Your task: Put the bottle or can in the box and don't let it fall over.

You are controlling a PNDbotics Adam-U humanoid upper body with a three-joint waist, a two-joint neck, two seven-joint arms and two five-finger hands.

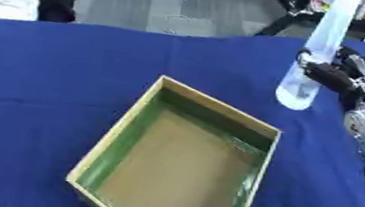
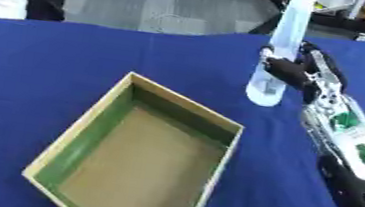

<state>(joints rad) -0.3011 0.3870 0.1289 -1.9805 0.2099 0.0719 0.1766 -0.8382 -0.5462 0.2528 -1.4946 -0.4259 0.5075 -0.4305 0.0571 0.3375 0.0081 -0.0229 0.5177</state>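
Bottle or can goes in the open box (image 1: 90, 164), which sits empty on the blue table (image 1: 39, 81), mouth up to take it. The clear bottle (image 2: 270, 77) is held tilted just beyond the box's far corner, right hand (image 2: 300, 73) fingers curled round it.

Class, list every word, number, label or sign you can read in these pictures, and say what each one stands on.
None can be read.
The clear bottle held in the right hand shows no label.
The box has plain green and brown walls.
Green patches on the forearm carry marks too blurred to read.
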